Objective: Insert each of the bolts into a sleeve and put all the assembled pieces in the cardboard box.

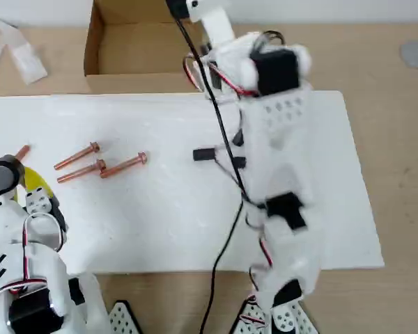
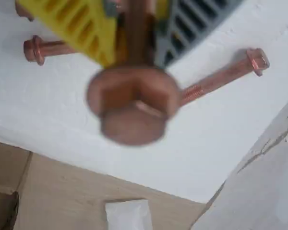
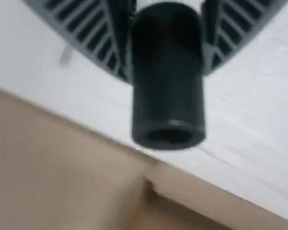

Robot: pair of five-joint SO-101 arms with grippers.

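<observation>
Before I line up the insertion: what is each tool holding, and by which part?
The left tool grips a copper bolt by its shank, head free. The right tool grips the black sleeve by one end, its open mouth free.

A robotics bench in a lab or hobby workshop, not a home or a shop floor

Two white robot arms (image 1: 285,209) of printed plastic, with bare red, white and black wiring and black motor blocks, stand side by side at a light wooden table (image 1: 397,139); a plain white board (image 1: 160,216) is laid over it as a working surface, with copper bolts (image 1: 76,157) and a black sleeve (image 1: 204,154) lying loose on it like test parts; an open cardboard box (image 1: 92,49) sits at the far edge, and a grey round disc (image 1: 416,53) is set into the tabletop as on an office desk
</observation>
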